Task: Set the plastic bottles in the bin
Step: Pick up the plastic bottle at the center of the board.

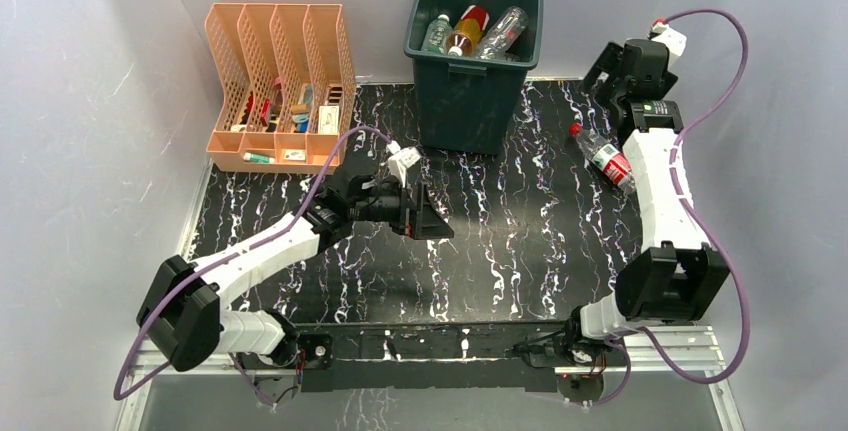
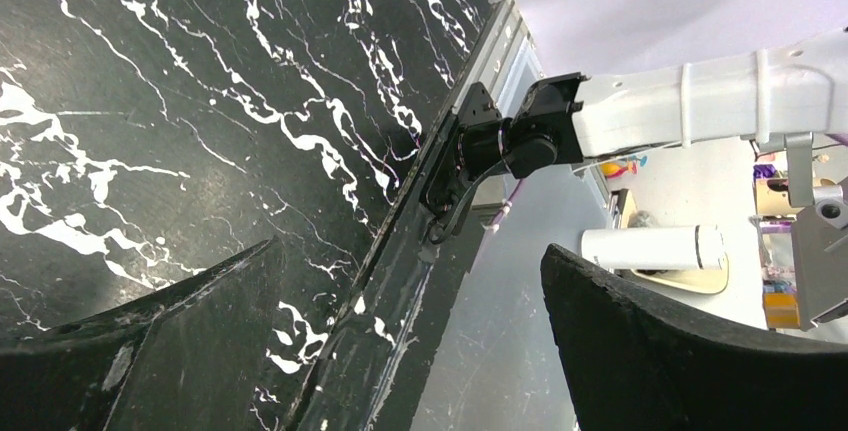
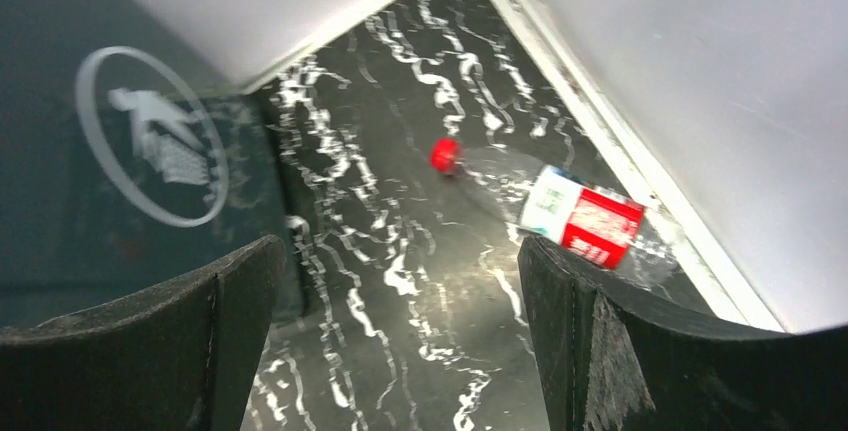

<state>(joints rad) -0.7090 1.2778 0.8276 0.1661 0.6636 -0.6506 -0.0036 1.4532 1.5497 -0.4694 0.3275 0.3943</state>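
— Looking down from above, where did we find the plastic bottles?

— We counted three inside the tall dark green square plastic bin [image 1: 470, 111], which stood at the far edge of the black white-veined table [image 1: 500, 261]. They were a green-labelled clear bottle [image 1: 437, 33], an orange-and-red bottle [image 1: 466, 29] and a plain clear bottle [image 1: 502, 31] leaning toward the bin's right wall. A fourth, a red-capped clear bottle with a red-and-white label [image 1: 604, 158], lay on its side on the table, right of the bin and apart from it, just beside the right arm.

— And the hands?

— We saw the left gripper [image 1: 425, 213] over the middle of the table, in front of the bin, jaws spread wide with nothing between them. Its wrist camera showed the table's near edge and part of a white robot arm between the fingers. The right gripper [image 1: 606, 69] hung near the far right corner, jaws likewise wide apart and empty. In its wrist view the red-capped bottle lay ahead of the fingers, untouched, nearer the right-hand one. The bin's wall with a white circular emblem [image 3: 150, 136] was to the left.

— Anything else?

— We noted a peach slotted plastic file organizer [image 1: 280, 81] at the far left, holding small items we couldn't identify.
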